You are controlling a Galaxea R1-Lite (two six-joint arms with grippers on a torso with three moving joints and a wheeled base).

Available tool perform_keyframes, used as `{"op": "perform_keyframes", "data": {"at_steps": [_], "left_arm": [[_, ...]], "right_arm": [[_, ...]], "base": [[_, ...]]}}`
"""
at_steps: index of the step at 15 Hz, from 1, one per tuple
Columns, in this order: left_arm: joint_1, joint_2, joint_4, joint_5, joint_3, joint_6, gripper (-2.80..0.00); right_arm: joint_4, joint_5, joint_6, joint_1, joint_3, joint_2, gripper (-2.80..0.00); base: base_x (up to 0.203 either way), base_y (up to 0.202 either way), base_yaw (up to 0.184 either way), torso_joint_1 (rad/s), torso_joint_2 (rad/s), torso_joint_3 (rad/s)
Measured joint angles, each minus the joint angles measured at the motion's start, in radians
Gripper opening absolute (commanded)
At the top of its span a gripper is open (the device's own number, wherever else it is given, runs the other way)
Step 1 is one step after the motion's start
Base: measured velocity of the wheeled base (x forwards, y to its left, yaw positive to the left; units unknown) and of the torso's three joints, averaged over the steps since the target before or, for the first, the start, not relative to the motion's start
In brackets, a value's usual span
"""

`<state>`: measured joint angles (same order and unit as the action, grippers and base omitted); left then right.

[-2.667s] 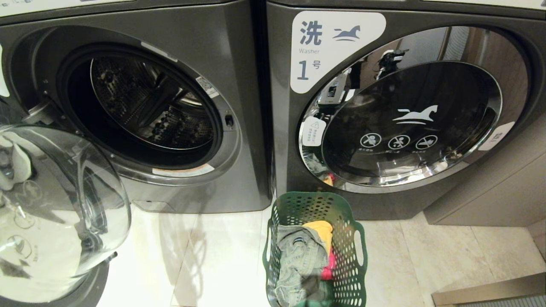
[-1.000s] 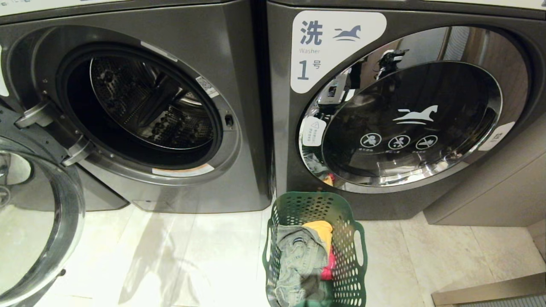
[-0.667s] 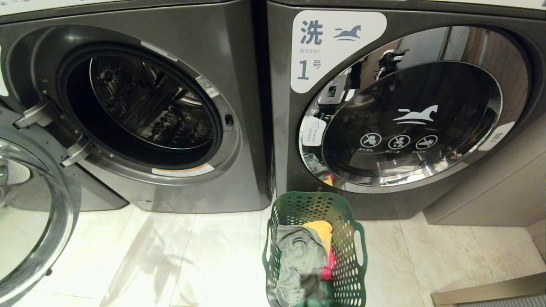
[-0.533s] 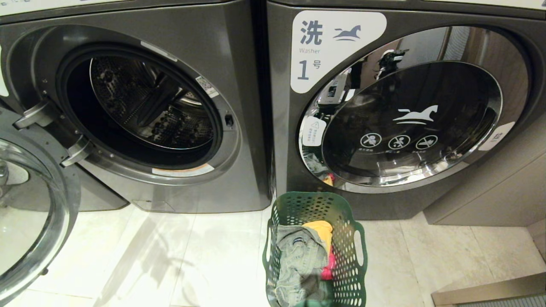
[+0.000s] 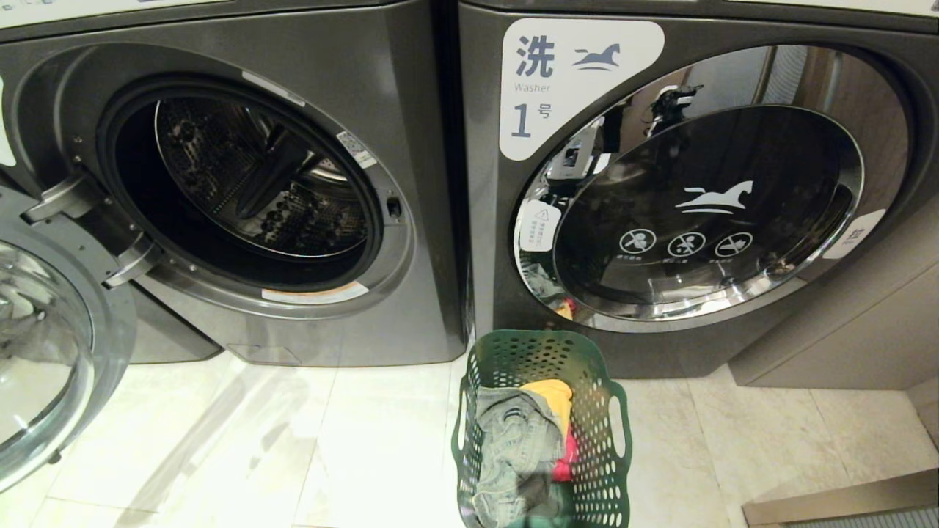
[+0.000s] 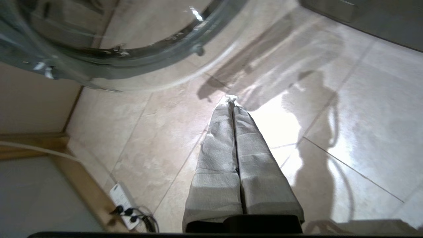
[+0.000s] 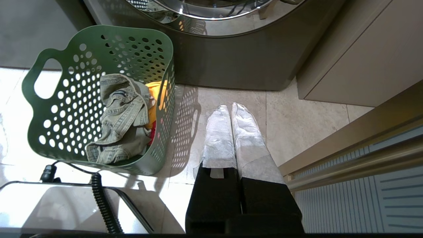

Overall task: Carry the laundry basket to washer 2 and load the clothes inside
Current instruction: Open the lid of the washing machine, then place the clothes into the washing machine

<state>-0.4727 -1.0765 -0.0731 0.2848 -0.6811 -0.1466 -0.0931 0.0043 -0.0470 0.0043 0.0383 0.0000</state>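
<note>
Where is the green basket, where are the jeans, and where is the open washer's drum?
laundry basket (image 5: 594,469), head view, on its right perforated wall.
jeans (image 7: 124,109), right wrist view, on the crumpled denim near the waistband.
drum (image 5: 257,183), head view, on the perforated metal inside the open washer.

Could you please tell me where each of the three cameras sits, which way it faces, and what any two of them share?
Head view: high up, looking forward and down at the open washer, the shut washer labelled 1 and the laundry basket; no arm shows.
Left wrist view: behind the shut left gripper, facing the floor tiles below the swung-out glass door.
Right wrist view: behind the shut right gripper, facing the floor beside the basket.
Head and right wrist views share the basket and the clothes.
</note>
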Motion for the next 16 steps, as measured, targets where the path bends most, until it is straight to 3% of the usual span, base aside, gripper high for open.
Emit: {"op": "perform_keyframes", "data": {"at_steps": [3,5,7,9,14,16], "left_arm": [[0.056,0.136,0.018,-0.212,0.152,-0.01,-2.8],[0.157,0.229,0.078,-0.305,0.277,-0.013,-2.8],[0.261,0.342,0.141,-0.321,0.409,-0.013,-2.8],[0.317,0.478,0.167,-0.329,0.531,-0.013,-2.8],[0.361,0.745,0.087,-0.299,0.667,0.051,-2.8],[0.385,0.773,0.071,-0.311,0.676,0.016,-2.8]], "right_arm": [[0.0,0.0,0.0,0.0,0.0,0.0,-2.8],[0.0,0.0,0.0,0.0,0.0,0.0,-2.8],[0.0,0.0,0.0,0.0,0.0,0.0,-2.8],[0.0,0.0,0.0,0.0,0.0,0.0,-2.8],[0.0,0.0,0.003,0.0,0.001,0.0,-2.8],[0.0,0.0,0.004,0.0,0.001,0.0,-2.8]], "base": [[0.0,0.0,0.0,0.0,0.0,0.0],[0.0,0.0,0.0,0.0,0.0,0.0],[0.0,0.0,0.0,0.0,0.0,0.0],[0.0,0.0,0.0,0.0,0.0,0.0],[0.0,0.0,0.0,0.0,0.0,0.0],[0.0,0.0,0.0,0.0,0.0,0.0]]}}
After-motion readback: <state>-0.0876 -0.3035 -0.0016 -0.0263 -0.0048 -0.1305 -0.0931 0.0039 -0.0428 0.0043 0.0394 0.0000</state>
